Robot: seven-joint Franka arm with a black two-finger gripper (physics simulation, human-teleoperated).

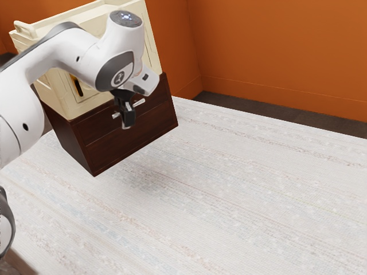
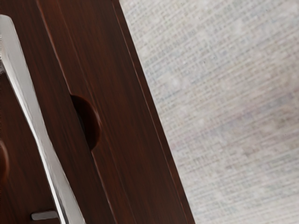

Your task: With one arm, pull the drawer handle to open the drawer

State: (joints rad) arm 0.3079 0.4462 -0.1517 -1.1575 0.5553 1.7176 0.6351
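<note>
My black gripper (image 1: 128, 118) is in front of the upper drawer (image 1: 95, 129) of a dark brown wooden cabinet, at the middle of the silver bar handle (image 1: 139, 103). The bar's two ends stick out on either side of the gripper, whose body hides its middle. From the wrist camera, the handle (image 2: 38, 128) runs slantwise across the dark wood, close under my hand, with one mounting post near its end. The drawer sits flush in the cabinet. Whether the bar lies between the fingertips is hidden.
A cream cabinet-like box (image 1: 54, 94) stands on the dark cabinet, close behind my arm. The lower front panel (image 2: 126, 140) has a half-round notch. A pale woven surface (image 1: 229, 189) spreads below and in front, with orange walls (image 1: 287, 51) beyond.
</note>
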